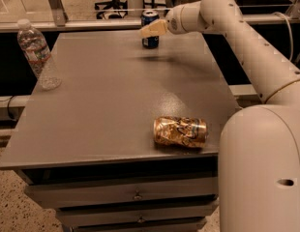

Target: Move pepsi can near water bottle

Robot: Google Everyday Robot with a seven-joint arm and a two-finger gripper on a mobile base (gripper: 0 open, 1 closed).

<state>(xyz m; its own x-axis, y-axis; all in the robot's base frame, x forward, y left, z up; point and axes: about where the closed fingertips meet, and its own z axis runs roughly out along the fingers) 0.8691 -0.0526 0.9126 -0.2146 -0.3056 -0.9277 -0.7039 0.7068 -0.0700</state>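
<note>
My pincer (149, 30) hangs low over the far end of the grey table (101, 95), carried in from the right of my view by the white arm (239, 40), which bends down from the robot's body in the near right corner. The pepsi can (150, 42) stands upright right at the pincer. From my view the pincer's tan tip crosses the can's middle, so the silver top shows above it and the dark blue base shows below, resting on the table top. I cannot tell whether the pincer is touching the can or only passing in front of it, because the two overlap on my screen. For the same reason I cannot tell how wide the pincer stands, or whether it grips anything. The water bottle (37, 52) is well apart from the pincer, far off to its left in my view and somewhat nearer to me. It stands upright with its white cap on, close to the table's left edge, and bare table lies between it and the can. A gold patterned can (180, 132) lies on its side well on the near side of the pincer and a little to its right, close to the table's front edge and just beside the robot's body. Drawers (135, 195) run below that front edge.
</note>
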